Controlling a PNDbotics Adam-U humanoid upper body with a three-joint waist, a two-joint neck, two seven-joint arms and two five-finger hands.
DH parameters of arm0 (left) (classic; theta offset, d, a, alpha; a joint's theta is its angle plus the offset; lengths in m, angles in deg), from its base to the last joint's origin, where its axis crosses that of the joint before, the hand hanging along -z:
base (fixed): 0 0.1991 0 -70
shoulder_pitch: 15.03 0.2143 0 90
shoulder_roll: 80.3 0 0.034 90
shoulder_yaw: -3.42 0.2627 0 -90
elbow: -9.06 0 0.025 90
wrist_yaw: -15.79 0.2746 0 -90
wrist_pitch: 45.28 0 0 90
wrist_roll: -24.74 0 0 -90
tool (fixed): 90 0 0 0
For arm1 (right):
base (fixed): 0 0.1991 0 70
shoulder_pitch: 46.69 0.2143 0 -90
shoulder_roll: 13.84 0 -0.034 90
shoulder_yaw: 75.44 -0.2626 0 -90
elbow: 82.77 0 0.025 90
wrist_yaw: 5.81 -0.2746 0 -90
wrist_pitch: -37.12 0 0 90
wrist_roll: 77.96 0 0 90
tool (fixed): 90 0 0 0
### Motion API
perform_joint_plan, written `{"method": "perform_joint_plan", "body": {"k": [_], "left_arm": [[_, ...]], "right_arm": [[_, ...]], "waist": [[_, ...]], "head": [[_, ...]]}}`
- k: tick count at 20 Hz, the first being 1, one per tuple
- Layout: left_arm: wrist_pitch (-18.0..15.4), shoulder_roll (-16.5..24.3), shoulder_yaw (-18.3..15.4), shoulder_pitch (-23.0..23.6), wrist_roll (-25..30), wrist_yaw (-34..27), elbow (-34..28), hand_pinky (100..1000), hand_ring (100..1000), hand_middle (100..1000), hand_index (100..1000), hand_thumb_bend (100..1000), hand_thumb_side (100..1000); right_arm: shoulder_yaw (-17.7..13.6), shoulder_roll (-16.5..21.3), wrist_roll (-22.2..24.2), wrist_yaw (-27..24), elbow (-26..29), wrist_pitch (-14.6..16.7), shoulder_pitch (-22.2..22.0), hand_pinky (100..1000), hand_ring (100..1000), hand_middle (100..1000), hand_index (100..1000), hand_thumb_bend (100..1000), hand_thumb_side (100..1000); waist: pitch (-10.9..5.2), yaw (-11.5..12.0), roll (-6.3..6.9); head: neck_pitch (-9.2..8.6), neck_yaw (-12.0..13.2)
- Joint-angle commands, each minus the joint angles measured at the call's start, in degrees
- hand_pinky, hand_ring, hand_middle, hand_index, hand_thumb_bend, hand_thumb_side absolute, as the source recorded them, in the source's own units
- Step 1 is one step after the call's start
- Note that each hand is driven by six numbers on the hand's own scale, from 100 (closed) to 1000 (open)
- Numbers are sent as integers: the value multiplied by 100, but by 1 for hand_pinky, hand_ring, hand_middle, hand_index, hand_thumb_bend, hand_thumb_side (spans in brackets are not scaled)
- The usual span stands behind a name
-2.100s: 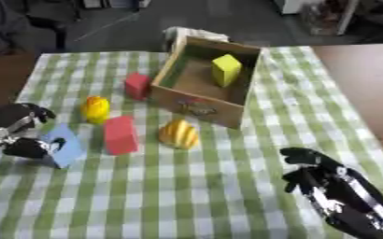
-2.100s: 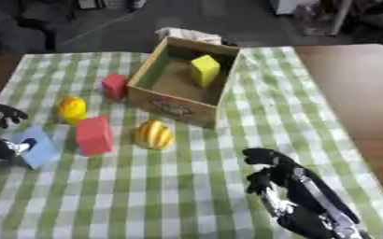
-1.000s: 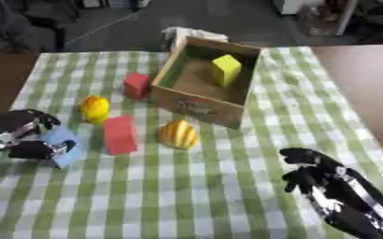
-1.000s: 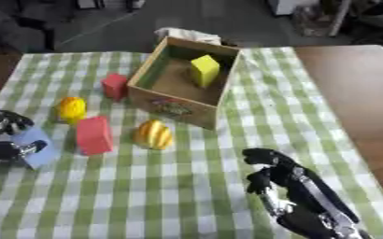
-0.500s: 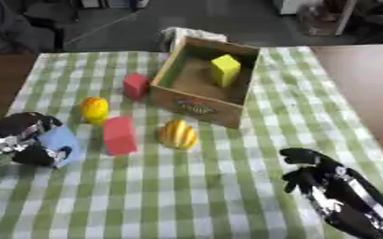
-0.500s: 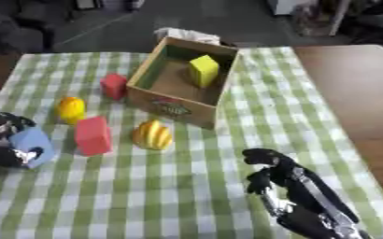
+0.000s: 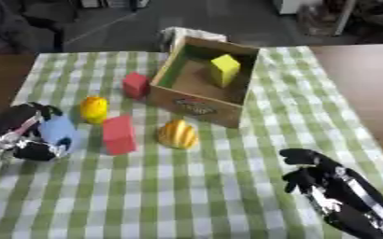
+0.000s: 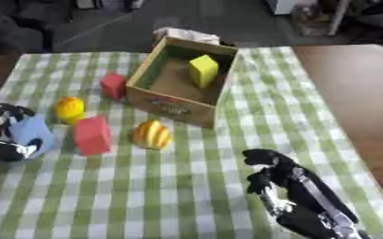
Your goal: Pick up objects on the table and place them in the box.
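My left hand (image 7: 19,135) is at the table's left edge, its fingers and thumb curled round a light blue block (image 7: 59,131). Beside it lie a yellow rounded object (image 7: 93,108), a tall red block (image 7: 119,135), a smaller red block (image 7: 135,85) and a ridged yellow-orange object (image 7: 178,134). The open cardboard box (image 7: 196,105) stands at the middle back with a yellow-green block (image 7: 224,69) inside. My right hand (image 7: 317,175) rests idle near the lower right, fingers curled, holding nothing.
A green-and-white checked cloth (image 7: 211,186) covers the table. A white crumpled item (image 7: 187,34) lies behind the box. Bare brown table (image 7: 366,88) shows at the right. Dark floor lies beyond the far edge.
My left hand has closed round the light blue block and shifted it a little. The right hand has barely moved.
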Motion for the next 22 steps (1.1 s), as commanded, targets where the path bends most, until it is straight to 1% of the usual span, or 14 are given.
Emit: {"method": "perform_joint_plan", "body": {"k": [1,4,6,7,8,9,11,13,14,17,20,22], "left_arm": [[-21,377,-117,-314,-206,-377,-453,500,473,524,774,100,216],[-86,624,145,-827,-257,-688,-491,506,477,524,774,100,206],[-116,682,239,-979,-274,-787,-424,506,477,524,774,100,206],[-157,685,385,-1218,-232,-835,-359,512,482,523,770,100,208],[-203,653,655,-1644,-131,-887,-151,520,487,528,773,100,208],[-283,573,914,-2066,-38,-894,104,521,488,529,773,100,207],[-462,361,1285,-2715,55,-769,601,526,491,534,777,100,205],[-676,91,1570,-3260,37,-499,1067,533,494,541,781,119,202],[-774,-40,1660,-3459,-6,-357,1275,527,491,538,780,131,196],[-918,-435,1886,-3974,-146,93,1878,533,498,548,791,228,200],[-1074,-761,2034,-4298,-298,559,2368,542,505,554,791,257,208],[-1157,-973,2059,-4416,-438,785,2650,544,506,554,791,251,206]], "right_arm": [[-9,80,-17,11,61,-8,18,720,517,836,772,100,472],[8,83,-6,11,49,-13,14,720,517,838,772,100,472],[11,83,-4,11,47,-13,13,720,517,838,772,100,472],[27,87,6,8,48,-12,17,719,516,839,771,100,472],[44,91,19,2,50,-13,19,719,516,839,771,100,472],[60,94,34,-8,54,-13,24,719,516,839,771,100,472],[86,88,58,-24,63,-16,40,719,516,839,771,100,472],[121,76,92,-47,81,-19,72,718,516,839,771,100,472],[134,71,108,-59,91,-21,84,718,515,839,771,100,472],[172,53,148,-86,112,-34,123,718,515,839,770,100,475],[213,49,190,-104,119,-43,166,717,515,839,770,100,477],[236,47,214,-115,122,-46,198,717,514,839,770,100,478]], "waist": [[-55,1,21],[-65,-32,27],[-66,-36,27],[-71,-80,24],[-73,-112,19],[-71,-147,13],[-56,-217,-4],[-23,-303,-39],[-6,-336,-55],[62,-446,-87],[124,-525,-81],[160,-567,-72]], "head": [[26,-8],[26,21],[26,24],[26,50],[26,61],[26,83],[26,102],[26,115],[26,122],[26,146],[26,142],[26,125]]}}
